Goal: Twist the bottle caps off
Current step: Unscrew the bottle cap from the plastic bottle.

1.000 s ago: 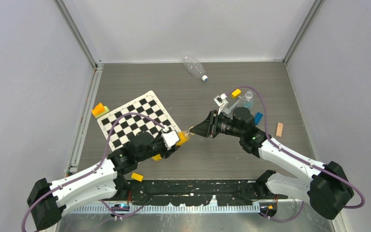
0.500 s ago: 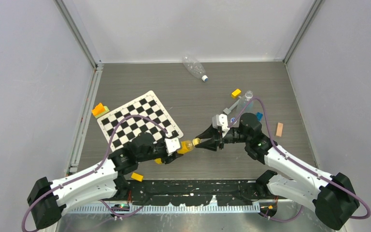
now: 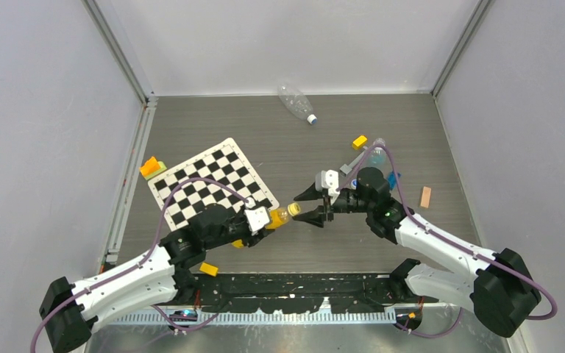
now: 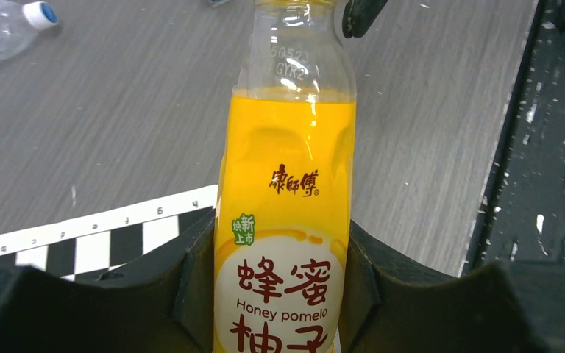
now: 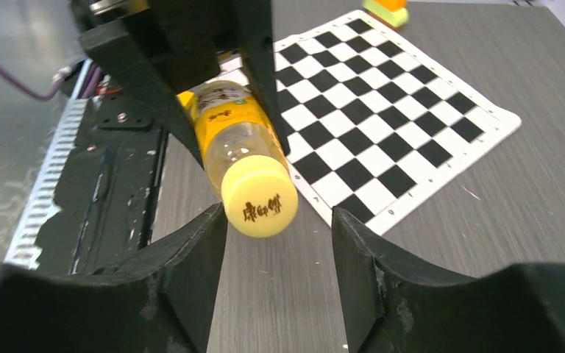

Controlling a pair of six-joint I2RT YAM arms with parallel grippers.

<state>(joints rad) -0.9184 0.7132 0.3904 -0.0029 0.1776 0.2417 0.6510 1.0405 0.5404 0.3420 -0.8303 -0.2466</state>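
My left gripper (image 3: 267, 219) clamps the yellow bottle (image 4: 287, 169); my right gripper (image 5: 278, 224) (jaws apart) straddles its yellow cap (image 5: 259, 205), seemingly not touching.

Yellow cap (image 5: 260, 197) between the tool's (image 5: 278, 217) spread fingers (image 5: 191, 268)

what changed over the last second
The right gripper rolled its wrist while shut on the yellow screw cap, then opened. Its jaws now straddle the cap, which remains on the yellow-orange plastic drink bottle. The left gripper stays shut on that bottle. The clear crinkled bottle at the far edge has not moved.
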